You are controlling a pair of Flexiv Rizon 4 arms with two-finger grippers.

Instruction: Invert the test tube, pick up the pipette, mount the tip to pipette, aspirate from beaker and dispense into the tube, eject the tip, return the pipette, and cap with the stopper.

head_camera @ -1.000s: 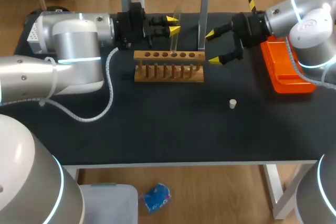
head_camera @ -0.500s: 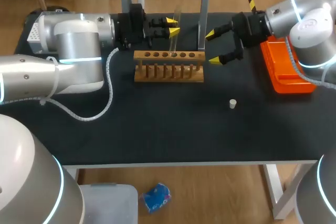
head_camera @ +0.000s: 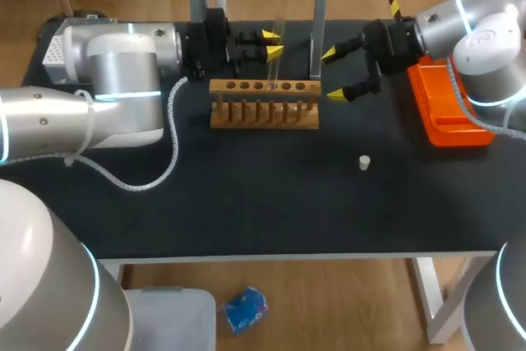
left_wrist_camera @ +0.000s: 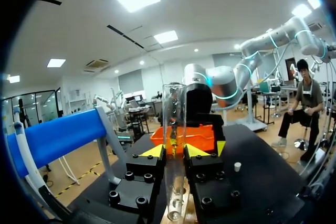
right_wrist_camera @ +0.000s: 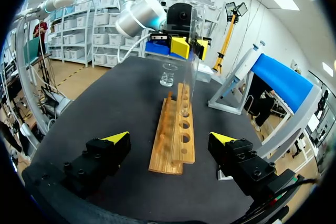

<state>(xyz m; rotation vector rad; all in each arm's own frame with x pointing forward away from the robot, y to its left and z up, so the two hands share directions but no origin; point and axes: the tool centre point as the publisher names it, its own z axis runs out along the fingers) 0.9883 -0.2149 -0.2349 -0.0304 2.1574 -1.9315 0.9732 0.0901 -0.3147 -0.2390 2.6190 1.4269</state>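
Inversion of the test tube (left_wrist_camera: 174, 114) looked to be the step in hand: the left gripper (head_camera: 271, 43) was closed narrowly on the clear tube, a yellow tip pressed to each side, holding it roughly upright just above the back edge of the wooden rack (head_camera: 263, 113), near its middle holes. Which end of the tube was uppermost could not be told with certainty. The right gripper (head_camera: 332, 76) hung just off the rack's right end with its fingers spread wide and nothing between them. The white stopper (head_camera: 364, 162) lay alone on the dark table (head_camera: 246, 203), well apart from the rack, the orange tip box (head_camera: 448, 113) sat at the right edge, and the beaker (right_wrist_camera: 168, 74) stood beyond the rack's far end. By my reading, the next move called for lowering the tube, mouth up, squarely into one hole without knocking the rack, then releasing it, so that the right arm could turn to the pipette.
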